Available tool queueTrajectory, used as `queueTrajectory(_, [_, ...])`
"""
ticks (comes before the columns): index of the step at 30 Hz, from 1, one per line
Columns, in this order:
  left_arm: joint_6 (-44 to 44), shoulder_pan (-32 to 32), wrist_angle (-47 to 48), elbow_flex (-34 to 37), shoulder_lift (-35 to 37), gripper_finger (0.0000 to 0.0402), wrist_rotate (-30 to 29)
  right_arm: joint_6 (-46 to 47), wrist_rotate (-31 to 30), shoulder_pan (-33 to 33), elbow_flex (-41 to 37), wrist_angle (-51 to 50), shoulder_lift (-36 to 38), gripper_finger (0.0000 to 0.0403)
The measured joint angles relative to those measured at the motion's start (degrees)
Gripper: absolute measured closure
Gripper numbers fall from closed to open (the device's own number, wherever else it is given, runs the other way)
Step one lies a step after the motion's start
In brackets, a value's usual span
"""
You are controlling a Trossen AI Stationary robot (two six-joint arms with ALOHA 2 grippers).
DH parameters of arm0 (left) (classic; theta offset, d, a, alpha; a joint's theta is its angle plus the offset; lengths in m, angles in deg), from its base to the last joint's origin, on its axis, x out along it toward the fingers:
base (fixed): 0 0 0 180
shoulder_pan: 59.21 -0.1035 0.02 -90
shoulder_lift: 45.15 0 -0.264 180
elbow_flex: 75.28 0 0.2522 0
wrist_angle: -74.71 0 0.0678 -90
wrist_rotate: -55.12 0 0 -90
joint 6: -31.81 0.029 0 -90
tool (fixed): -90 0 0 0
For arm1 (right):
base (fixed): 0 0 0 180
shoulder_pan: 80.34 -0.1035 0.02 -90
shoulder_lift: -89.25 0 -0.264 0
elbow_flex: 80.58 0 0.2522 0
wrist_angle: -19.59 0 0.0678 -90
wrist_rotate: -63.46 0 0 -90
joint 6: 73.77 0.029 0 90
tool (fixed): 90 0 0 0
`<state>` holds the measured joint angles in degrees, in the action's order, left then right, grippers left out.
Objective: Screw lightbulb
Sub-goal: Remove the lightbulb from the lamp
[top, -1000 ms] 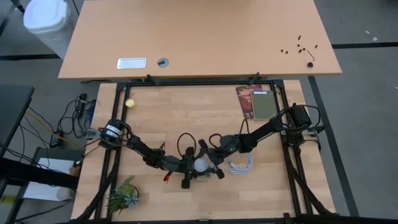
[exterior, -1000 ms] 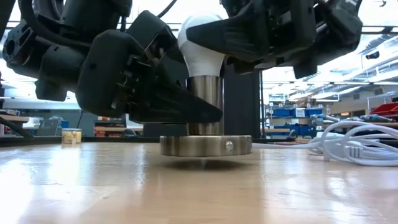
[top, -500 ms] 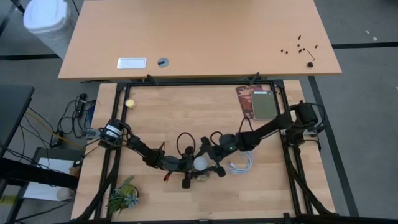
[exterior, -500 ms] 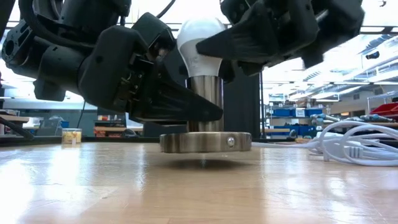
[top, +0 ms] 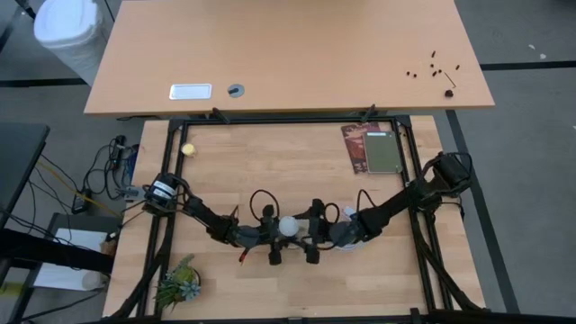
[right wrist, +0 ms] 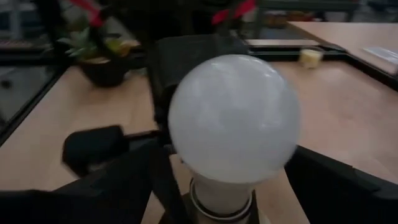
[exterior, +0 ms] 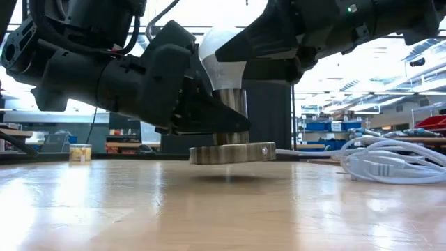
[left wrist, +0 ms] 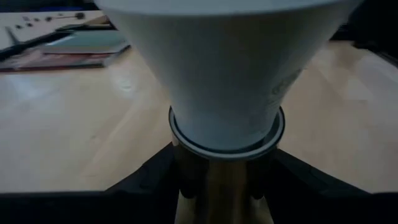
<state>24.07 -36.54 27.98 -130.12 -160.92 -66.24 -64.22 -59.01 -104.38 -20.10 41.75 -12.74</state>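
Down near the front middle of the table, the lightbulb (top: 287, 226) sat between the two arms, seated upright in a metal socket (exterior: 233, 152). From table level, the socket's round base hung tilted and clear of the wood, its edge nearest the white cable (exterior: 390, 162) raised.

The left gripper (top: 273, 244) came in from the bulb's 9 o'clock, and its dark fingers (exterior: 209, 115) were closed around the metal stem under the bulb, holding the socket off the table. In the left wrist view the pale neck (left wrist: 227, 81) filled the frame, with the brass-coloured stem directly beneath it.

The right gripper (top: 312, 236) reached in from 3 o'clock, with its fingers (exterior: 259, 43) around the white dome; whether they actually pressed on the glass could not be made out. Its wrist camera looked straight onto the frosted dome (right wrist: 233, 117).

Up at 10 o'clock, well apart, stood a small jar with yellowish contents, and a potted plant (top: 177, 281) stood at 7 o'clock.
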Motion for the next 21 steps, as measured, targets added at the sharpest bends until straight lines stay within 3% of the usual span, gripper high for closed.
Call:
queueTrajectory(8, [2.0, -0.1, 0.2, -1.5, 0.0, 0.0213, -2.5, 1.0, -4.4, 0.6, 0.0, 0.7, 0.0, 0.0055])
queueTrajectory(15, [2.8, 0.0, 0.3, -1.9, 0.0, 0.0213, -2.4, -2.5, 1.4, 2.5, 0.0, 2.7, -0.1, 0.0055])
queueTrajectory(21, [2.7, -0.1, 0.2, -1.9, 0.0, 0.0213, 2.4, -7.5, 8.4, 3.8, 0.0, 4.2, -0.1, 0.0056])
